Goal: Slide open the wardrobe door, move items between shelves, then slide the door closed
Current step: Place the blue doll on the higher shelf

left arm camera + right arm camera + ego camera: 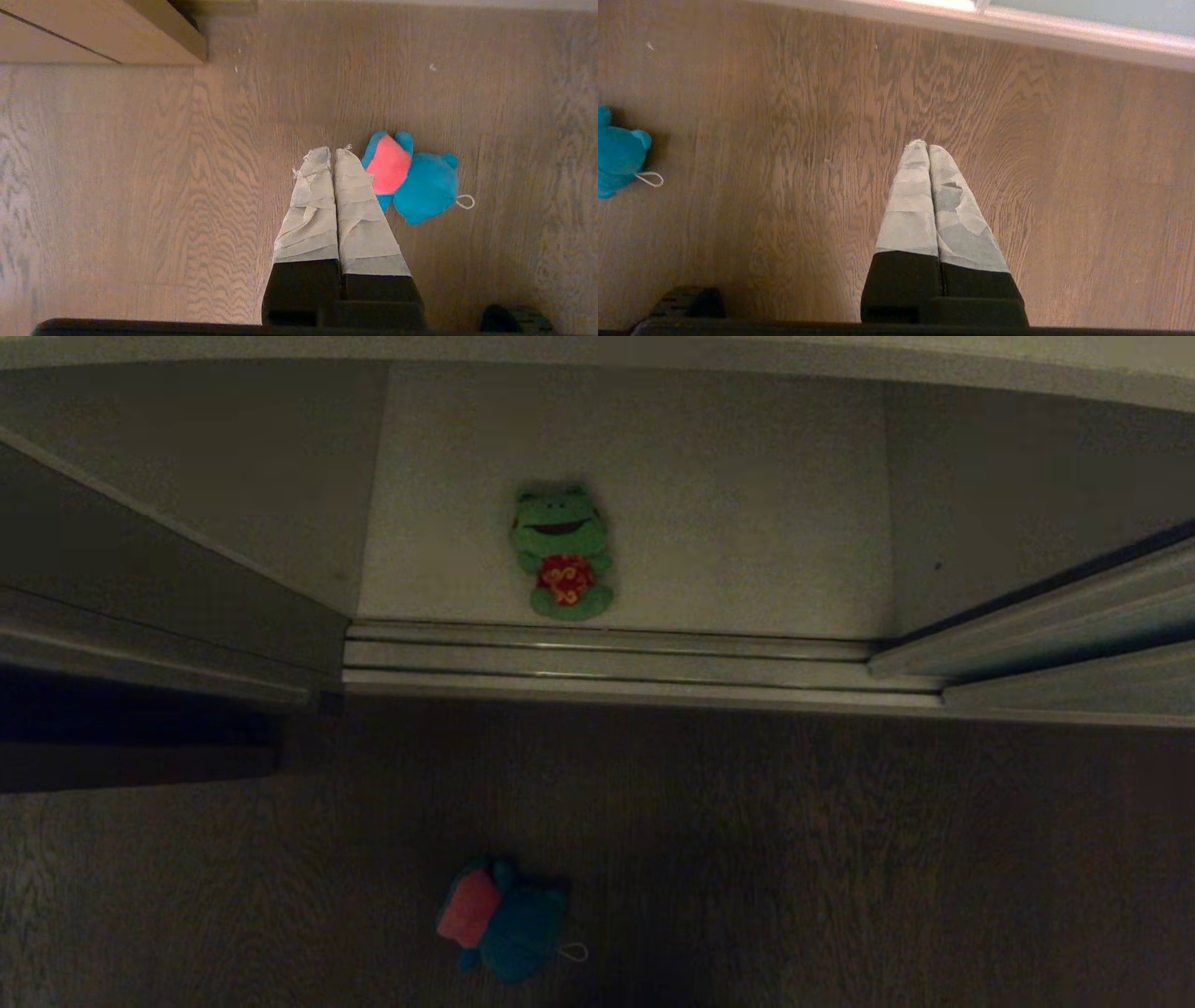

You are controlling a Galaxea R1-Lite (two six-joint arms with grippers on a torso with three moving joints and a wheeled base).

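Nearest the head camera, a blue toy with a pink top lies on the wooden floor, well apart from the wardrobe and outside it. Beyond it run the door tracks, then the bottom shelf, where a green frog toy in a red shirt lies near the front edge.

Status: the sliding door stands pushed aside to the right, so the opening step appears done. The compartment is open and accessible.

Both arms hang parked over the floor. The left gripper has its taped fingers pressed together, empty, with the blue toy just beside it in the left wrist view. The right gripper is likewise closed on nothing.

Remaining, as judged: recover the blue toy from the floor, place the toys on their intended shelves, then close the door.
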